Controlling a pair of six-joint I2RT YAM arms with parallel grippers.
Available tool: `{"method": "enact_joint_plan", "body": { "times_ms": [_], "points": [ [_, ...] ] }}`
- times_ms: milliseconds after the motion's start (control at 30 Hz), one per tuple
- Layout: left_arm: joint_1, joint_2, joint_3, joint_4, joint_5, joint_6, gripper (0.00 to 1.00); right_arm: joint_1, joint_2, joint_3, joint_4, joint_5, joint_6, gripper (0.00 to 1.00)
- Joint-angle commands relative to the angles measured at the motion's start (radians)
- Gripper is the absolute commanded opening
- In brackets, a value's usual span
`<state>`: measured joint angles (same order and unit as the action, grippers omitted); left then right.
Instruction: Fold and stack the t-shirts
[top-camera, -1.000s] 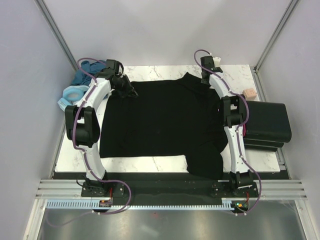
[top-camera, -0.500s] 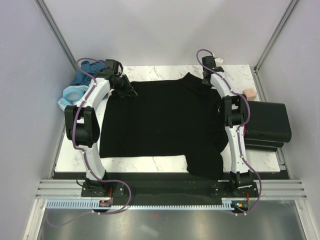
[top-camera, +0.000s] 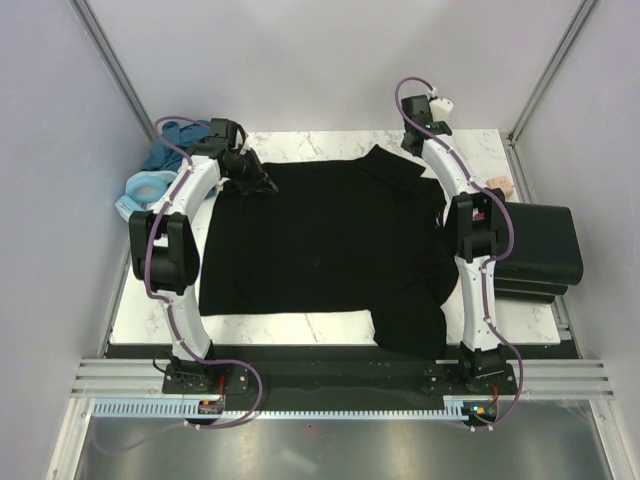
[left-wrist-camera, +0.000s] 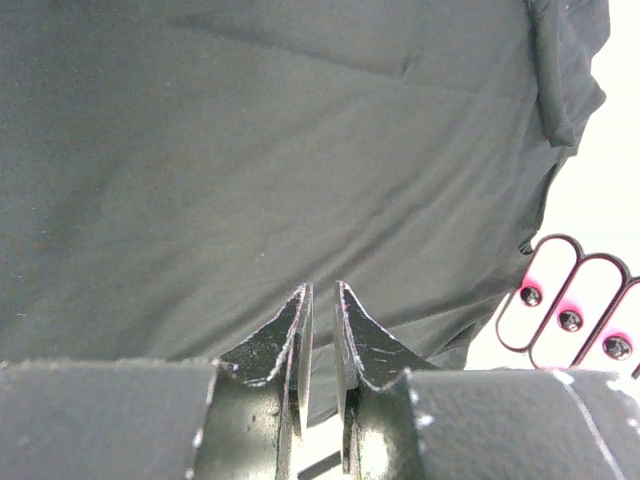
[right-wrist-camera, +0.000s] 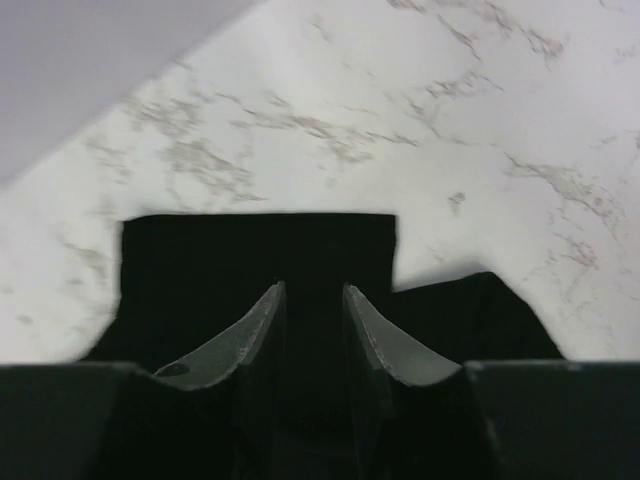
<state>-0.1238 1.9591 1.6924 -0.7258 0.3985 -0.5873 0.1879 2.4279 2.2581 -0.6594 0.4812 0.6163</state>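
Observation:
A black t-shirt (top-camera: 320, 245) lies spread nearly table-wide on the marble table (top-camera: 300, 325), one sleeve at the far edge (top-camera: 385, 160) and one at the near edge (top-camera: 410, 325). My left gripper (top-camera: 266, 185) is raised over the shirt's far left corner. In the left wrist view its jaws (left-wrist-camera: 322, 290) are nearly closed, with nothing between them. My right gripper (top-camera: 412, 145) hovers above the far sleeve. In the right wrist view it (right-wrist-camera: 314, 288) is open and empty over the flat sleeve (right-wrist-camera: 250, 250).
A stack of folded black shirts (top-camera: 535, 250) sits off the table's right edge. A teal-blue shirt (top-camera: 175, 140) and a light blue one (top-camera: 140, 190) lie bunched at the far left. A small pinkish-beige block (top-camera: 497, 185) is at the right edge.
My right gripper has risen and drawn back from the far sleeve, which stays flat on the table. The left arm and the shirt have not moved.

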Motion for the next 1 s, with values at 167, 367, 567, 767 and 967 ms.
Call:
{"method": "enact_joint_plan", "body": {
  "times_ms": [167, 367, 567, 767, 967],
  "points": [
    [0.004, -0.055, -0.036, 0.02, 0.043, -0.026, 0.21, 0.036, -0.099, 0.034, 0.147, 0.101, 0.228, 0.49],
    [0.004, -0.042, -0.046, 0.026, 0.071, -0.039, 0.2, 0.139, -0.144, 0.007, 0.233, 0.439, 0.327, 0.41],
    [0.004, -0.06, -0.062, 0.035, 0.068, -0.039, 0.2, 0.107, -0.044, 0.16, -0.045, 0.363, 0.532, 0.41],
    [0.007, -0.095, -0.1, 0.049, 0.071, -0.037, 0.2, 0.055, -0.139, -0.178, 0.293, 0.044, 0.446, 0.45],
    [0.007, -0.111, -0.109, 0.057, 0.077, -0.031, 0.2, 0.065, -0.245, -0.27, 0.332, -0.047, -0.013, 0.45]
  ]
}}
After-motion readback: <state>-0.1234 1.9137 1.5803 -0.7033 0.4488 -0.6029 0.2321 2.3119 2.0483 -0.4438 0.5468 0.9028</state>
